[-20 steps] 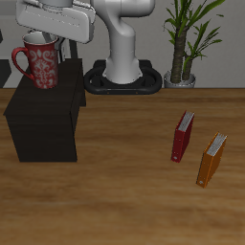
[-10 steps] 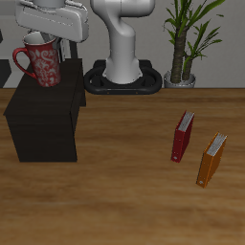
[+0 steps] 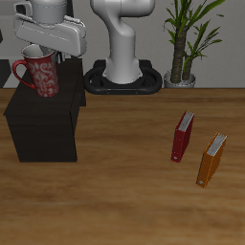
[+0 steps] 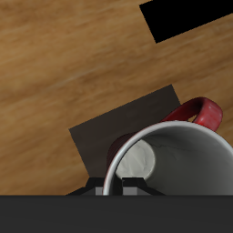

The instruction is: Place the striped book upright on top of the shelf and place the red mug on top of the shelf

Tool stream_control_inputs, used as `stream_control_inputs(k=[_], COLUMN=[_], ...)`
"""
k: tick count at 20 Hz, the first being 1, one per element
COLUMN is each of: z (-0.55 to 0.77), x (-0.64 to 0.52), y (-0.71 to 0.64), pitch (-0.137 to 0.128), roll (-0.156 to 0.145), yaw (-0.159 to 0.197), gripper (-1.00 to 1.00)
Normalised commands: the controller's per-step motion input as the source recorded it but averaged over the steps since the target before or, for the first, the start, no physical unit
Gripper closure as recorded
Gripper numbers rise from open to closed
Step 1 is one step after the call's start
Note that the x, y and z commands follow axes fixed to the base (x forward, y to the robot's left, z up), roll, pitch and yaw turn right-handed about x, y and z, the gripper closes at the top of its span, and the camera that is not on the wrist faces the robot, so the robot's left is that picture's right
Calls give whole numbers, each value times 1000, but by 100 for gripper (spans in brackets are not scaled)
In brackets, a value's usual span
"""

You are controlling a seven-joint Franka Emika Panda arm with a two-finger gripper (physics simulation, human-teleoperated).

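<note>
The wooden desk carries the dark shelf toward one side. Well apart from it, a red book and an orange book stand upright near each other. The robot base and a potted plant sit at the back.

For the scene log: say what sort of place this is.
Likely a simulated study or office corner: a wooden table carrying a dark shelf, upright books, a red mug held at the gripper, and a potted plant behind.
</note>
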Motion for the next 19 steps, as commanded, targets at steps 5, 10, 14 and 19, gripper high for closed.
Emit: stream_control_inputs(k=[5,10,14,19], z=[-189,-229,-2,34], x=[83,167,-3,27], y=[-228,-97,-26,-45], pitch=[67,72,6,-7], roll=[-15,30,-35,-16], yaw=[-43,-42,14,12], gripper=[100,-100,-100,-100])
